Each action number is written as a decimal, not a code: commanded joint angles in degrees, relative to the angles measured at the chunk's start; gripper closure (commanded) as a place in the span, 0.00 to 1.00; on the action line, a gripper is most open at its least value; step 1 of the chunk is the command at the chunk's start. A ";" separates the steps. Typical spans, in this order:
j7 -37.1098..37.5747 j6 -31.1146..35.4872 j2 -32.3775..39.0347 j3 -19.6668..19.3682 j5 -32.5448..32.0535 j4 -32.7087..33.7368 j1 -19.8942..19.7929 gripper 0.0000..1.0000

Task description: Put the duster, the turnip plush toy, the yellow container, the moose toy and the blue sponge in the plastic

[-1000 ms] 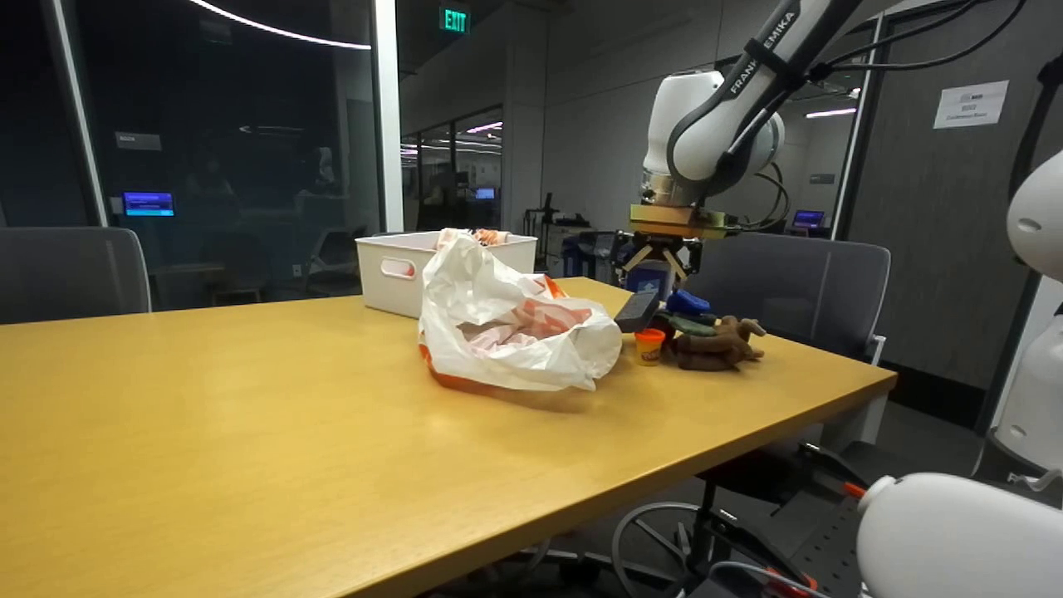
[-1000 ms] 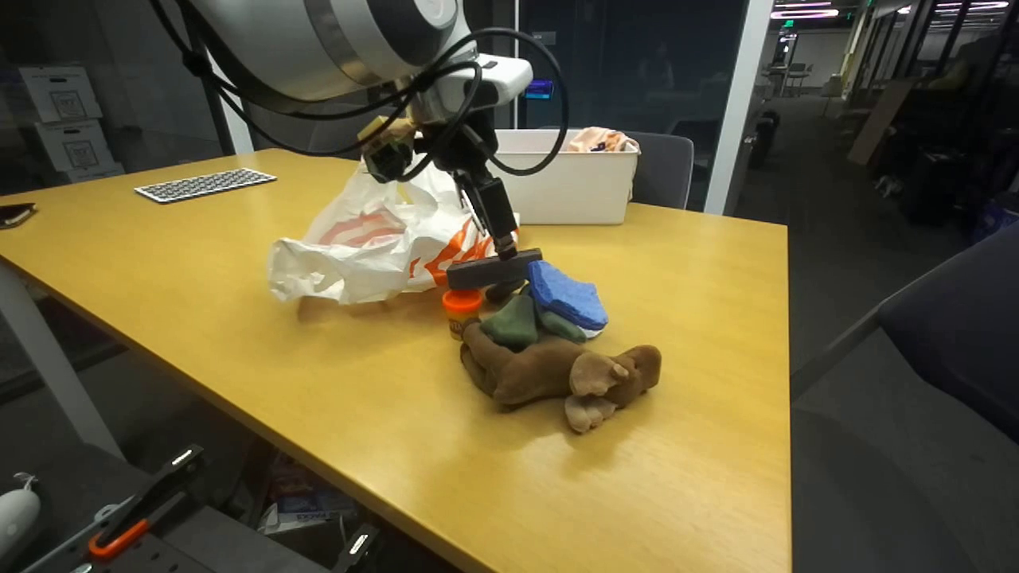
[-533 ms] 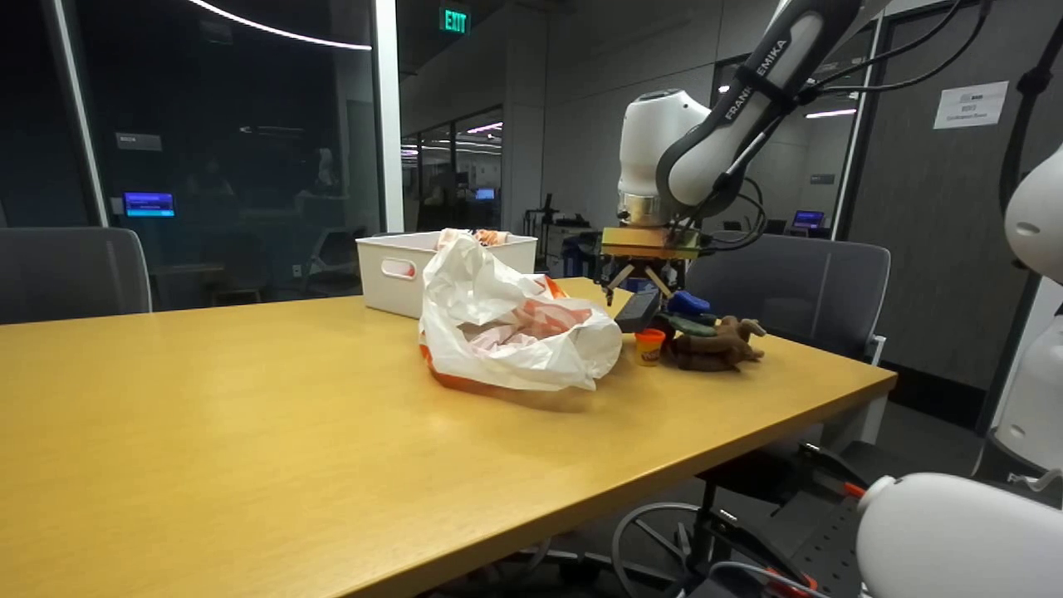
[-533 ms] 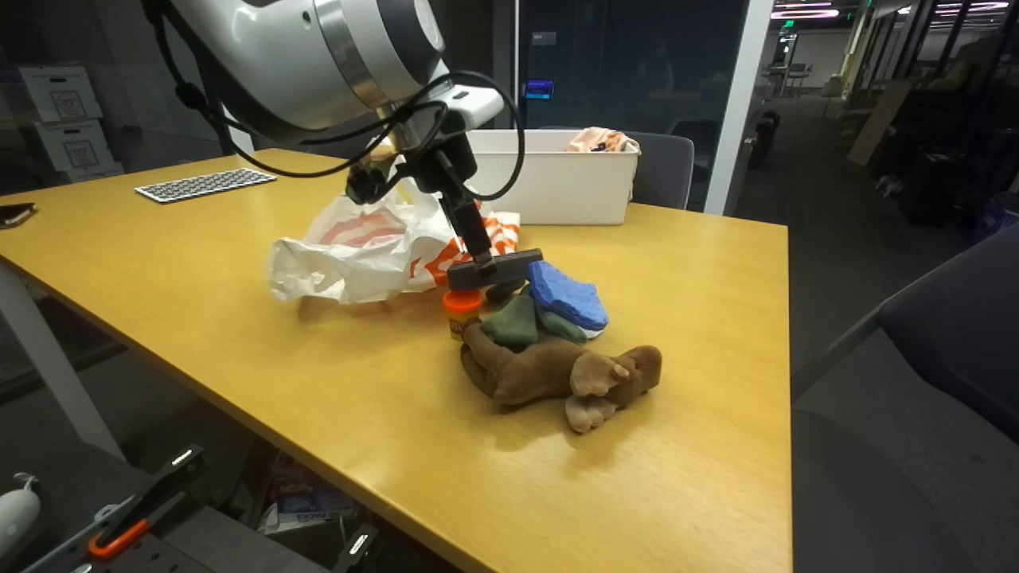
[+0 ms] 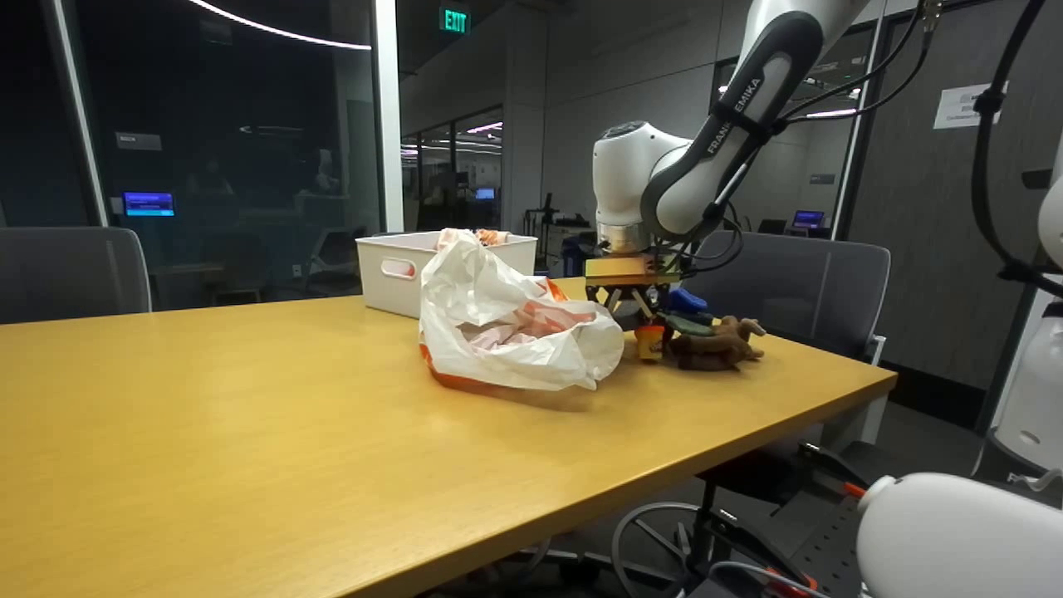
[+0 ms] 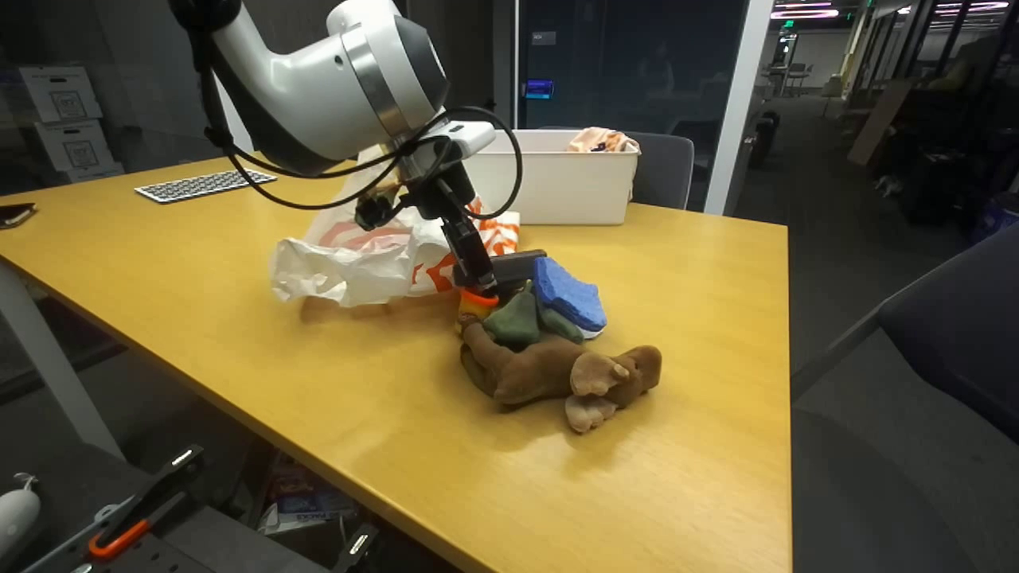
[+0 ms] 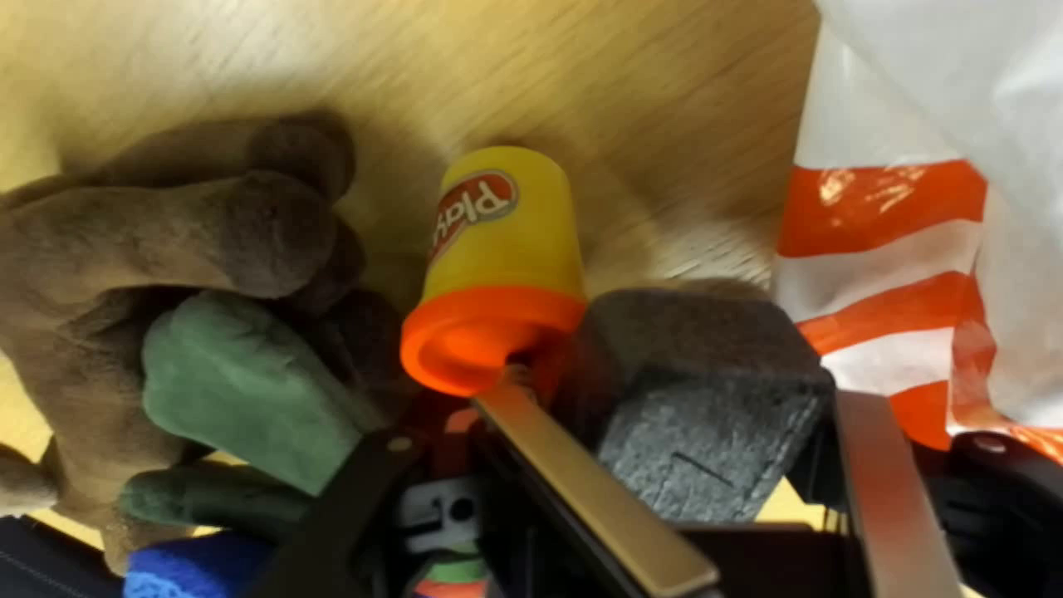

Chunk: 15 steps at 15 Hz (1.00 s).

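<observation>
Duster (image 7: 714, 415) lies between the parted jaws of the pincer (image 7: 681, 390), beside the yellow container (image 7: 511, 241).

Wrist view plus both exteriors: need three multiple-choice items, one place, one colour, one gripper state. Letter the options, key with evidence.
1. Place: where is the moose toy?
A in the white bin
B on the table
C in the plastic bag

2. Colour: what colour is the lid of the yellow container?
A orange
B green
C white

3. State: how do the jaws of the gripper stand?
A shut against each other
B shut on the blue sponge
C apart

Right letters:
1 B: both exterior views show it lying on the table.
2 A: the wrist view shows its bright orange top and rim.
3 C: in the wrist view the duster shows in the space between them.
</observation>
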 commanded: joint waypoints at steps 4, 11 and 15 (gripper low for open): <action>4.37 -5.02 -2.55 -6.59 -5.68 1.58 8.84 0.69; 1.49 -4.45 -16.90 -5.27 -9.93 -4.07 9.12 0.69; -7.93 3.73 -20.81 -3.57 -5.38 -7.26 10.43 0.69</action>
